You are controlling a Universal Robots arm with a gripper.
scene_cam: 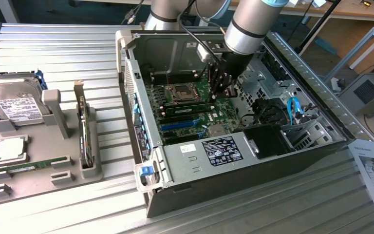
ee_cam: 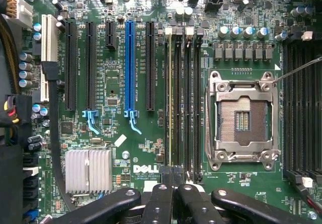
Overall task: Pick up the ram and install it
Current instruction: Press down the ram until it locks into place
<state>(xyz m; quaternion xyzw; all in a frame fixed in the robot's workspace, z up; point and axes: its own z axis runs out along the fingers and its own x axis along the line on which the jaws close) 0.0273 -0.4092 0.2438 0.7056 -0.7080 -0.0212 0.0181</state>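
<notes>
One arm (scene_cam: pixel 249 27) angled down into open case (scene_cam: pixel 194 161), jaws closed over motherboard (ee_cam: pixel 151 138).

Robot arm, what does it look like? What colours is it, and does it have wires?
The arm is a fat, round, silvery-grey tube with a darker band near its lower end. Thin black cables run down beside it. At its tip is the tool, which is mostly black. The wrist view shows the tool is made of smooth, rounded bars dotted with small shiny screws.
</notes>
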